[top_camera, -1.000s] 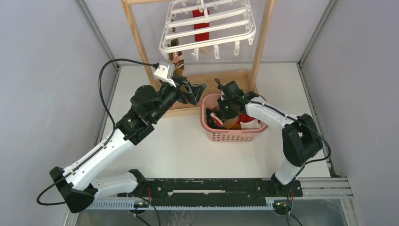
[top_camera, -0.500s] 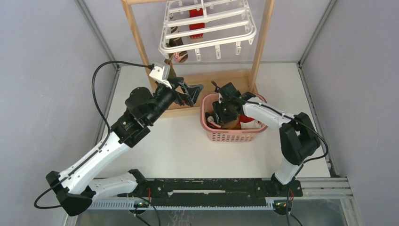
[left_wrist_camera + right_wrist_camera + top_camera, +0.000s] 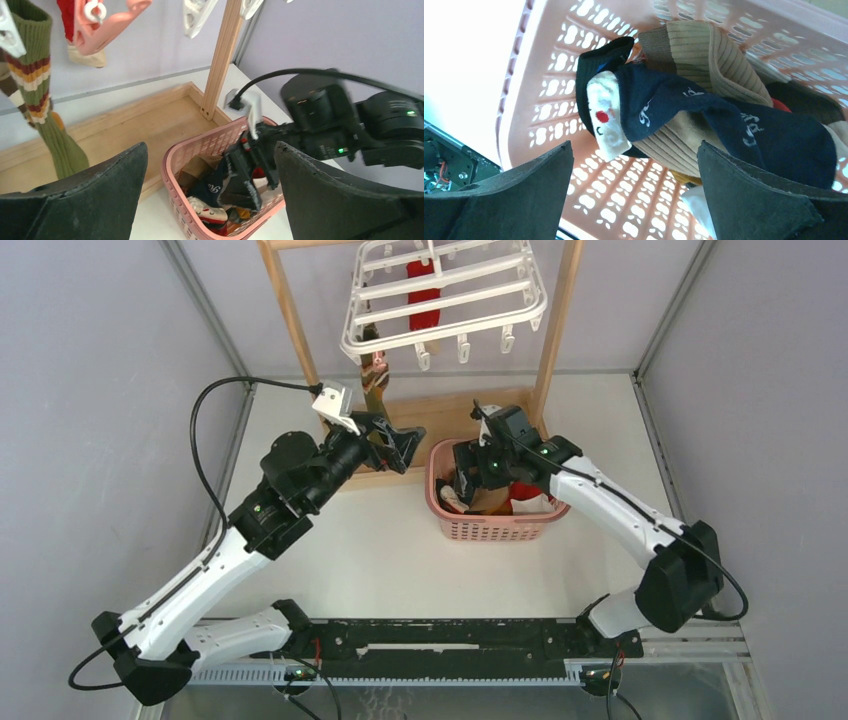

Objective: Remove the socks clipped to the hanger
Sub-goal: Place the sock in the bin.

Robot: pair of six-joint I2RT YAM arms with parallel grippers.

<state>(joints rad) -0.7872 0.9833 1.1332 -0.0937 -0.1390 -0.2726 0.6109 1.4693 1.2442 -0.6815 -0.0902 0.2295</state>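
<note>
the left end effector (image 3: pixel 210 147) is held with fingers wide apart near a green striped sock (image 3: pixel 37 95), clipped to the white hanger (image 3: pixel 440 328) beside a red sock (image 3: pixel 424 290). the right end effector (image 3: pixel 634 150) is spread apart over a navy sock (image 3: pixel 734 125) piled in the pink basket (image 3: pixel 500 530) on the bench (image 3: pixel 380 550).

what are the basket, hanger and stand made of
Basket: pink plastic, it seems, moulded with rows of holes. Hanger: white plastic, smooth, slightly glossy bars. Stand: pale bare wood, likely, with square posts and a matt face.
</note>
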